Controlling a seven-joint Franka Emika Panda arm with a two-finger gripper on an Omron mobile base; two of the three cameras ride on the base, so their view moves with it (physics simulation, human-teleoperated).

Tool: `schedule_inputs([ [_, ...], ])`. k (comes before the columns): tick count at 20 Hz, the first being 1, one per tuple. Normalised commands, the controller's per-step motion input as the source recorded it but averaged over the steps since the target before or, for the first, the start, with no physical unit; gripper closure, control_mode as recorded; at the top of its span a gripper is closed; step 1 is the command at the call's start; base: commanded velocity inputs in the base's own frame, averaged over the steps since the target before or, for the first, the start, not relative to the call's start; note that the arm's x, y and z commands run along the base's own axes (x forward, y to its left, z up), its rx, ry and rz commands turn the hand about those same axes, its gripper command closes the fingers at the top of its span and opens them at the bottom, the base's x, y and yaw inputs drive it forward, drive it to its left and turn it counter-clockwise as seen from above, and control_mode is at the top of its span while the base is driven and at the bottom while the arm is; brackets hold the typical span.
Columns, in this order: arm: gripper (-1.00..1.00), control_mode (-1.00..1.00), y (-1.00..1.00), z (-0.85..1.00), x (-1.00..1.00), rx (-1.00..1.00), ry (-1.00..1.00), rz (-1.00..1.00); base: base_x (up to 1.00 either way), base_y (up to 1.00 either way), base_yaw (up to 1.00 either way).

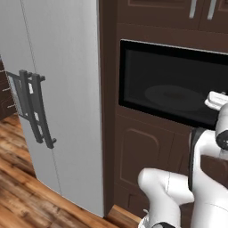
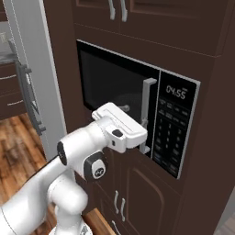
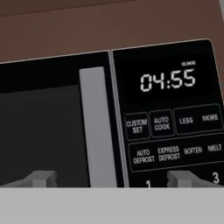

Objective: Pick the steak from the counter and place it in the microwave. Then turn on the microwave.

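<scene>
The black built-in microwave (image 2: pixel 114 82) sits in a dark brown cabinet wall, and its glass door is closed. Its grey vertical door handle (image 3: pixel 97 127) stands just left of the keypad (image 3: pixel 173 148). Above the keypad the display (image 3: pixel 168 80) reads 04:55. My gripper (image 3: pixel 113 179) is open and hovers close in front of the handle and keypad. One fingertip sits before the door glass and the other before the number buttons, with nothing held between them. The hand (image 2: pixel 120 121) also appears at the right edge (image 1: pixel 217 100). A round turntable (image 1: pixel 173 97) shows faintly through the glass. The steak and the counter are out of view.
A tall grey fridge (image 1: pixel 58 98) with dark bar handles (image 1: pixel 38 109) stands left of the microwave column. Brown cabinet doors (image 2: pixel 137 197) lie below the microwave, with more above it. Wooden floor (image 1: pixel 22 187) runs along the left.
</scene>
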Motion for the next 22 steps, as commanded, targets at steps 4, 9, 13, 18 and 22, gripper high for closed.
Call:
schedule_inputs([
  [4,-1.0,-1.0,0.27,0.11,-0.31,-0.03,-0.07,0.02,0.0,0.0,0.0],
  [9,-1.0,-1.0,0.07,0.03,-0.5,-0.02,0.0,0.0,0.0,0.0,0.0],
  [13,-1.0,-1.0,0.0,0.0,-0.62,-0.02,0.0,0.0,0.0,0.0,0.0],
  [18,-1.0,-1.0,0.0,0.0,-0.61,0.0,0.0,0.0,0.0,0.0,0.0],
  [22,-1.0,-1.0,0.03,0.0,-0.59,0.0,0.02,0.0,0.0,0.0,0.0],
])
